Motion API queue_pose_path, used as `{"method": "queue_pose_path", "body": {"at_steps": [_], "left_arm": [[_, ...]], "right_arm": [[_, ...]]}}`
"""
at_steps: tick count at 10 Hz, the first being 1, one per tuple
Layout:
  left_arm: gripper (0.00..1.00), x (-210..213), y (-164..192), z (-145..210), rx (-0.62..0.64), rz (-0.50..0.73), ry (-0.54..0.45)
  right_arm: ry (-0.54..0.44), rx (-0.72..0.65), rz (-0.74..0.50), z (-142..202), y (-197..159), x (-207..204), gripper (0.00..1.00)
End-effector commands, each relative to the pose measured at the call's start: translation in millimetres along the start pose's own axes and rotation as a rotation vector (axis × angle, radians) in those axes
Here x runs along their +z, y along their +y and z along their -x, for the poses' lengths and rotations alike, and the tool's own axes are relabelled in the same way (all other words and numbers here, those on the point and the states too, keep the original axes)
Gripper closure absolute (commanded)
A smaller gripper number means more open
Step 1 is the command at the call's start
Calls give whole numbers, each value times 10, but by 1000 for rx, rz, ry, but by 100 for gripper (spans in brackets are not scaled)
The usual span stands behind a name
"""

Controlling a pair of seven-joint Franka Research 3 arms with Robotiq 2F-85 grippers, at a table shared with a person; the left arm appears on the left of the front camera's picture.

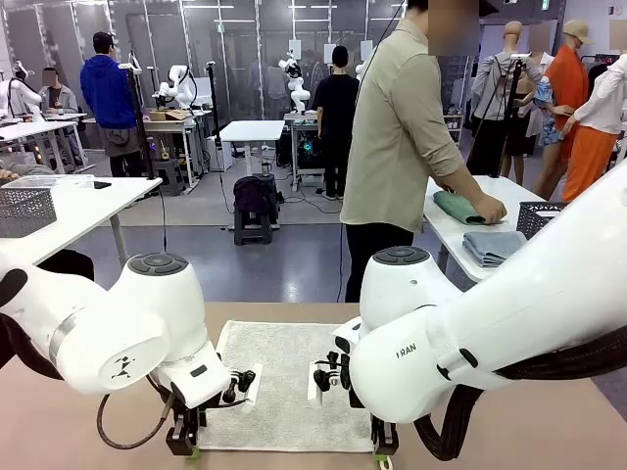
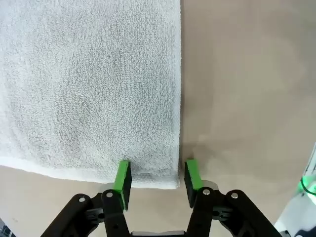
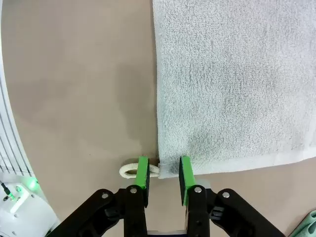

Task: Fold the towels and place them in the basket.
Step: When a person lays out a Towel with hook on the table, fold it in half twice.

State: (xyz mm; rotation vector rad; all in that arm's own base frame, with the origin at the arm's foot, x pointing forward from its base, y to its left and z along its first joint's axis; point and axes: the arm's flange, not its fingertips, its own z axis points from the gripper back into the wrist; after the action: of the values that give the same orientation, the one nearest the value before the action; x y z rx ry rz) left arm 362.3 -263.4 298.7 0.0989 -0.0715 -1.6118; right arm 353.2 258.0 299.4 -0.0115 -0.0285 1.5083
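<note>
A cream-white towel (image 1: 294, 382) lies flat on the brown table between my two arms. My left gripper (image 1: 188, 446) is down at its near left corner; in the left wrist view the gripper (image 2: 157, 177) straddles that corner (image 2: 165, 177), green pads apart. My right gripper (image 1: 384, 450) is at the near right corner; in the right wrist view the gripper (image 3: 163, 173) has its pads closer together around the corner and its white hanging loop (image 3: 129, 170). On a side table lie a sea-green towel (image 1: 460, 206) under a person's hand, folded grey-blue towels (image 1: 493, 245) and the dark basket (image 1: 545, 217).
The person (image 1: 402, 147) stands beyond the table's far edge, bent toward the white side table (image 1: 446, 230) at the right. A paler grey mesh basket (image 1: 24, 211) sits on another white table at the left. Bare brown tabletop (image 2: 247, 98) flanks the towel on both sides.
</note>
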Motion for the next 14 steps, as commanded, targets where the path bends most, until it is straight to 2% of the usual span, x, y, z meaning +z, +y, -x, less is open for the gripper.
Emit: {"method": "queue_pose_path", "body": {"at_steps": [1,3,4,5,6,7,8,9,10,11,13,14], "left_arm": [[44,-65,14,-37,19,-26,3],[44,-68,20,-54,23,-34,12],[44,-70,22,-63,25,-42,22],[63,-70,19,-67,22,-54,38],[63,-64,20,-68,22,-57,39],[83,-51,21,-68,22,-57,39],[69,-45,23,-70,21,-58,40],[100,-39,24,-73,21,-57,39],[82,-32,23,-81,18,-59,39],[100,-18,26,-83,15,-63,25],[100,26,30,-88,23,-67,-4],[100,72,23,-125,18,-18,-31]], "right_arm": [[8,-13,37,-17,-12,-79,66],[10,-11,39,-16,-19,-91,66],[12,-11,39,-16,-19,-94,70],[14,-13,35,-15,-21,-97,85],[12,-14,32,-18,-29,-91,89],[11,-13,33,-23,-32,-83,100],[12,-13,34,-24,-39,-74,100],[11,-11,34,-23,-41,-66,100],[10,-4,30,-23,-40,-53,100],[10,0,27,-24,-35,-57,100],[14,-15,27,-22,-44,-36,100],[9,-31,19,-39,-49,5,100]]}}
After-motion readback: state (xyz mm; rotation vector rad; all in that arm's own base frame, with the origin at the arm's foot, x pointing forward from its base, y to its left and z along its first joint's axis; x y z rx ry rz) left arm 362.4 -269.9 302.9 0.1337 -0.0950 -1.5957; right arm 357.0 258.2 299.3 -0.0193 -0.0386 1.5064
